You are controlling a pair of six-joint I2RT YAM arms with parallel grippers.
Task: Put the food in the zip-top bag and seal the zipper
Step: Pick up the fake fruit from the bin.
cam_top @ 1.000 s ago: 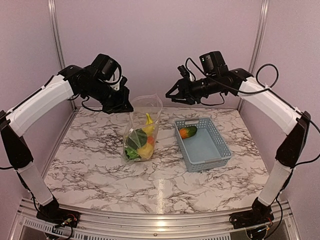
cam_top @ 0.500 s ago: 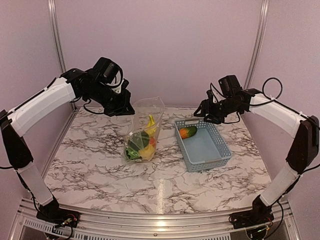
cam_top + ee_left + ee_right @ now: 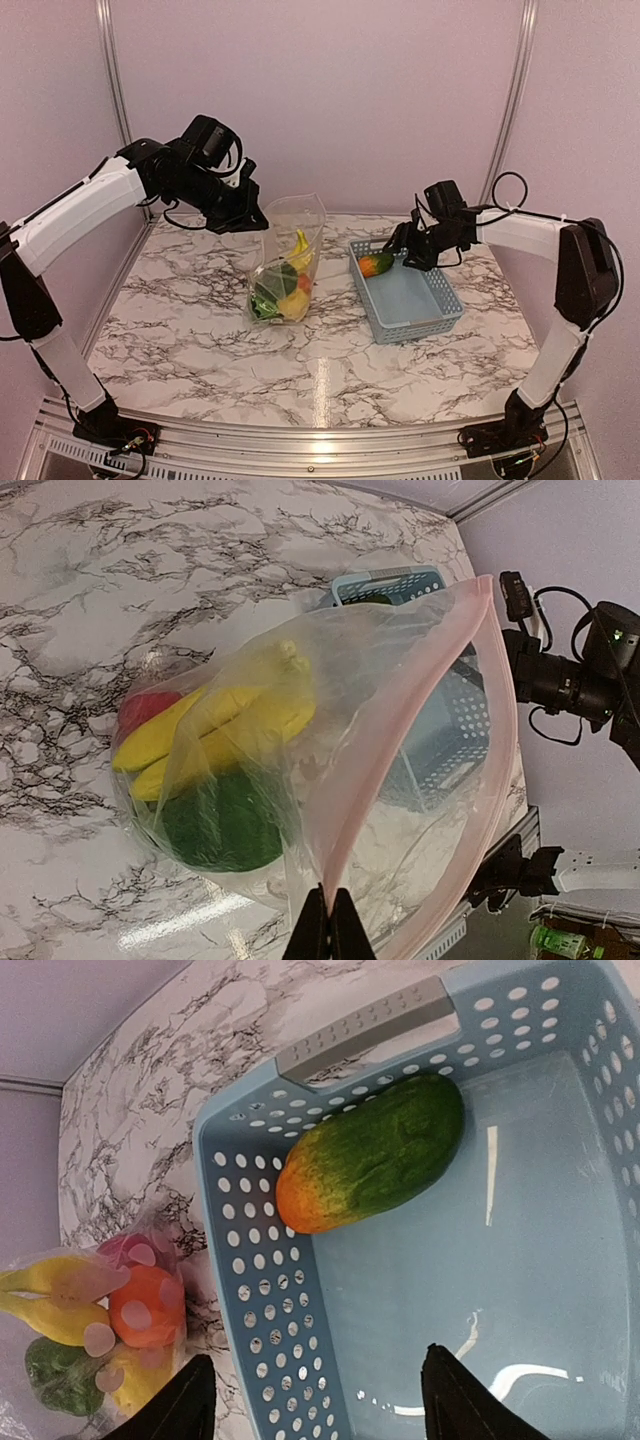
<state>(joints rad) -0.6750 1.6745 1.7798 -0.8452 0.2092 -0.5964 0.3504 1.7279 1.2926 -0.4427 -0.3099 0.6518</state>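
I am holding my left arm (image 3: 85,205) raised and reaching forward and inward, its wrist angling down. The left gripper (image 3: 328,927) is pinching its fingers tight together on the rim of the bag (image 3: 420,680). My right arm (image 3: 520,232) is stretching low toward the middle, and the right gripper (image 3: 318,1360) is hanging with its two fingers (image 3: 190,1400) spread wide, gripping nothing.

We list one pale blue slotted basket (image 3: 420,328), rectangular, right of centre in the overhead view, with a grey grip strip (image 3: 365,1028) on its short end. One white desk (image 3: 180,330) with dark marble veining carries the basket. Lilac wall panels (image 3: 320,100) stand behind and at both sides. One aluminium post (image 3: 110,70) stands at upper left and a second post (image 3: 513,90) at upper right. One aluminium rail (image 3: 320,440) runs along the bottom edge.
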